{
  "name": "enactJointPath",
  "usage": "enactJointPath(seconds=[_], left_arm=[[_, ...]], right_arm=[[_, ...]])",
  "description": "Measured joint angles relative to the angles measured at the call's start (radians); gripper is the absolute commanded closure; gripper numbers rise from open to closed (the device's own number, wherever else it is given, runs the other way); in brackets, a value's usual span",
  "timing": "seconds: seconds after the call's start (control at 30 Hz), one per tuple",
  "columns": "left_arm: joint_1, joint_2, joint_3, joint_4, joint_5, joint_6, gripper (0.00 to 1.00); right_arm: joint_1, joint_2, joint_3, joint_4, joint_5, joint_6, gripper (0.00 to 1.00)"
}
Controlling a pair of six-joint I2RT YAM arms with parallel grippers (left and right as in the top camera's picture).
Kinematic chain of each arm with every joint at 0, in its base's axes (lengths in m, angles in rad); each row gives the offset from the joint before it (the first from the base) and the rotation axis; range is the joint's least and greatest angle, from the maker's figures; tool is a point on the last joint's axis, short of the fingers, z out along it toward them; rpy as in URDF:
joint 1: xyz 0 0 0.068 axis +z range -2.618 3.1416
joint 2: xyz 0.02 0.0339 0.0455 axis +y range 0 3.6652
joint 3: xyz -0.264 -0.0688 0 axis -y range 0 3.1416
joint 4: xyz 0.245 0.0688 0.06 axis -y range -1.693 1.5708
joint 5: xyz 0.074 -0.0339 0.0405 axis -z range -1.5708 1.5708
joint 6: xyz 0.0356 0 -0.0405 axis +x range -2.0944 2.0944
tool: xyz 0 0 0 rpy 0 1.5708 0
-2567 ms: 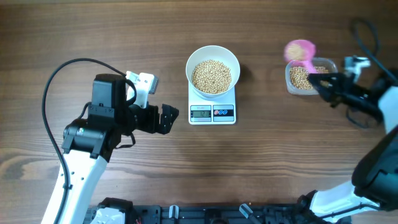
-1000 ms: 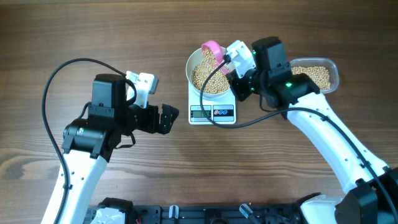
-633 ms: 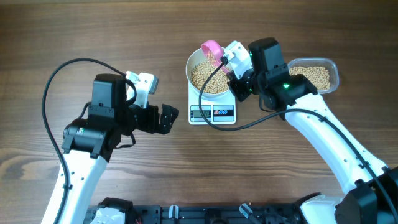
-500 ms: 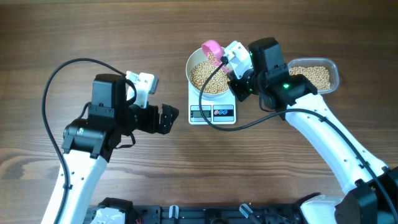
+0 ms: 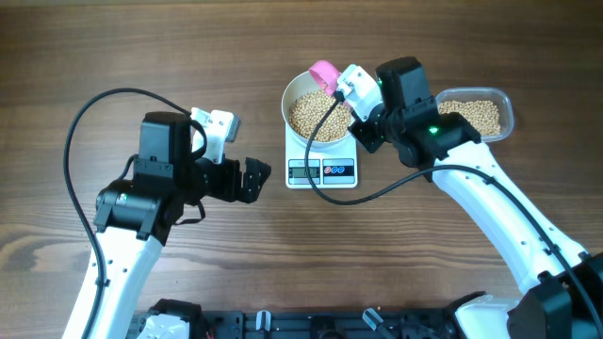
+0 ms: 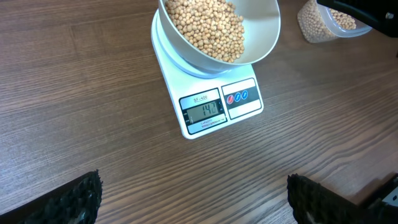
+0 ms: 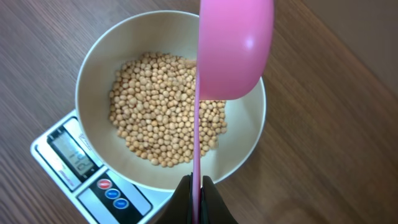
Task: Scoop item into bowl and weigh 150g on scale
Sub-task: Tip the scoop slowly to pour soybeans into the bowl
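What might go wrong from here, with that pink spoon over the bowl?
The scale display seems just short of target, so another full scoop of beans would likely overshoot.
The pink scoop, pinched by its thin handle in the right end effector, hangs over the bowl rim; dipping could knock it.
The black cable crosses over the bowl; touching it might skew the reading.

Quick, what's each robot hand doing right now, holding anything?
Left gripper: open, empty.
Right gripper: shut on the pink scoop, above the bowl.
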Motion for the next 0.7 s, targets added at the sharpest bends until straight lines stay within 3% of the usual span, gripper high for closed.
enactJointPath(seconds=[0.7], left_arm=[[0.000, 0.000, 0.000, 0.000, 0.000, 0.000, 0.00]], right_arm=[[0.000, 0.000, 0.000, 0.076, 0.031, -0.187, 0.96]])
